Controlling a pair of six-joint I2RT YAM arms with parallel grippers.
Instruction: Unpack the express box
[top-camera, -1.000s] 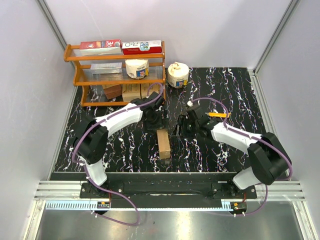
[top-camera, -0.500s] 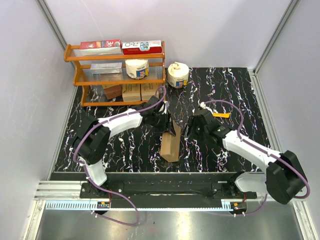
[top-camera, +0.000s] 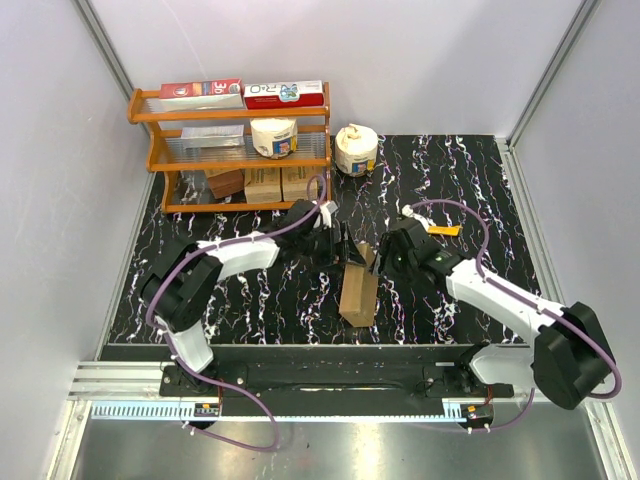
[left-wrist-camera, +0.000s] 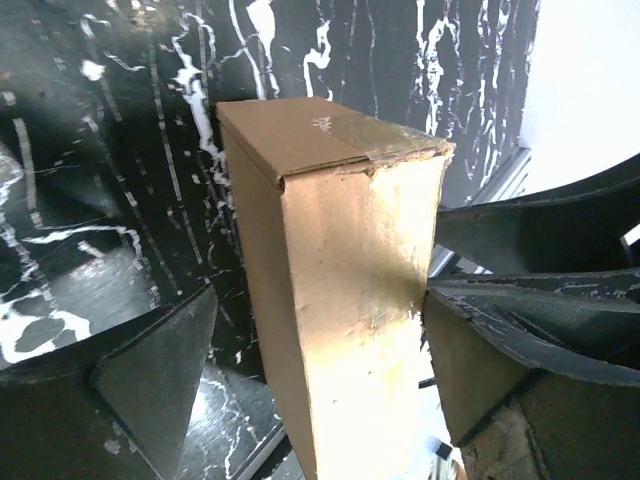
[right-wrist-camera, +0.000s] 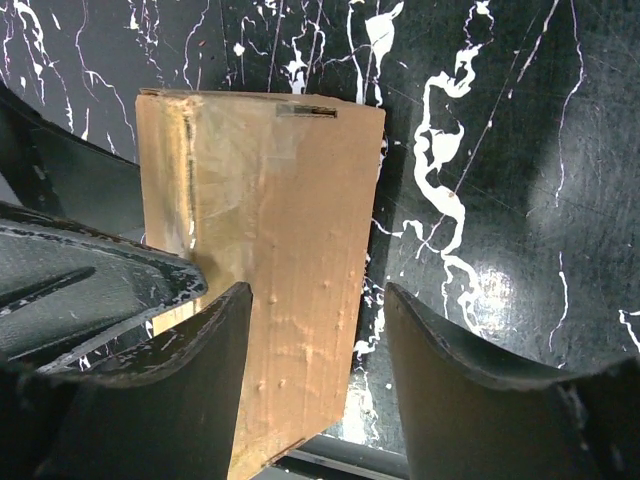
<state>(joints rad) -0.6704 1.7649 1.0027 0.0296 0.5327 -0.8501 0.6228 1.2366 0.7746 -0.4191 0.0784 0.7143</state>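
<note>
The express box (top-camera: 358, 292), a plain brown carton with a taped end, stands tilted at the table's middle, its upper end between my two grippers. My left gripper (top-camera: 340, 252) reaches it from the left and my right gripper (top-camera: 383, 262) from the right. In the left wrist view the box (left-wrist-camera: 340, 280) sits inside the open left gripper (left-wrist-camera: 320, 310): one finger (left-wrist-camera: 480, 370) touches its side, the other finger (left-wrist-camera: 150, 380) stands apart. In the right wrist view the box (right-wrist-camera: 270, 200) lies between the open right gripper's (right-wrist-camera: 317, 295) fingers, with dark table showing beside one finger (right-wrist-camera: 450, 380).
An orange shelf rack (top-camera: 235, 150) at the back left carries red-and-white cartons, small brown boxes and a white roll. A white tub (top-camera: 355, 150) stands beside it. A small orange tool (top-camera: 440, 230) lies behind the right arm. Grey walls close in on three sides.
The box, flat a second ago, was tipped up on end and carried right toward the right arm. The left gripper closed on it, then opened again. The right arm swung outward.
</note>
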